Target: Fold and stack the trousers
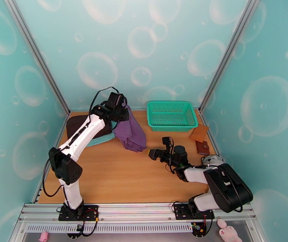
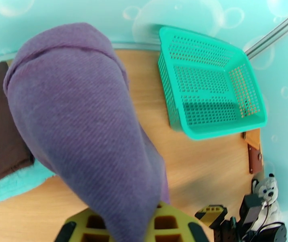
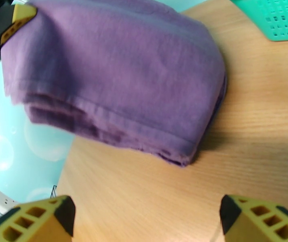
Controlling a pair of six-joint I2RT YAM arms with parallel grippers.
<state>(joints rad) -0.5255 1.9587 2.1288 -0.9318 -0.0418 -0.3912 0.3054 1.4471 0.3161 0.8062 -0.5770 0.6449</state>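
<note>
Purple trousers [image 1: 132, 133] pinched at their upper end in the left gripper [image 1: 123, 111], jaws clamped tight on the cloth. Hanging bunched toward 5 o'clock, lower folds down on the wooden table [image 1: 115, 174], at about 12 o'clock of its middle. Cannot tell legs from waistband in the bundle. From the left wrist, fingertips [image 2: 172, 224] cut off at the bottom edge, grip point buried under fabric. Right gripper [image 1: 149, 153] spread wide, holding nothing, just at 5 o'clock of the trousers, aimed at them, apart from the hem. From the right wrist, yellow fingers [image 3: 260, 220] cropped at the lower edge. Green basket [image 1: 171, 128] at 1 o'clock. Dark brown cloth [image 1: 72, 125] atop teal cloth [image 1: 101, 138] at 10 o'clock, both partly hidden behind the left arm [image 1: 83, 136].
</note>
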